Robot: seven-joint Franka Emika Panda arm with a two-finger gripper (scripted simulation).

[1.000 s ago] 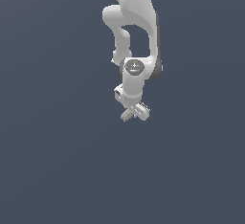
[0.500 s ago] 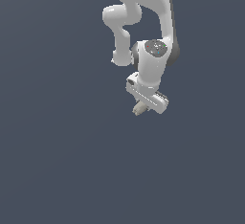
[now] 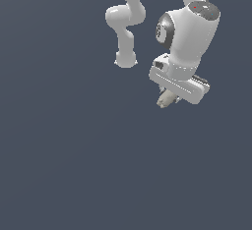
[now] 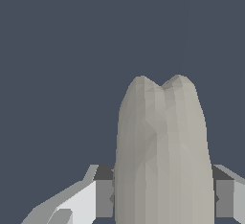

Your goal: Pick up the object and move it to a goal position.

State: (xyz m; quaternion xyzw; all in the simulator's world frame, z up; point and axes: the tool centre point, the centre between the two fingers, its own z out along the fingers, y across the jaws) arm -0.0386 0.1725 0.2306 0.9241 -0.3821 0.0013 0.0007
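since the earlier frames the arm has swung toward the exterior view's right and come nearer the camera: a second ago the pincer hung near the middle of the picture, half a second ago it had drifted a little right, and now the wrist and hand fill the upper right, looming larger. going left to right in the exterior view, most of the left half holds only the flat dark blue-grey ground; next comes the arm's base and lower links, then the big white wrist housing, and under it the gripper with the object, a pale beige stub, poking out from beneath the hand toward the left. in the wrist view the object stands up between the two fingers, which press in on it from either side with no gap showing, so the pincer looks closed down to the rod's width and has hold of it. i judge the pick is done and the carry is in hand; no goal marker shows in either picture, so how far remains cannot be told. the next move calls for a steady transport with the grip kept firm, since the rod sticks well out past the fingertips.
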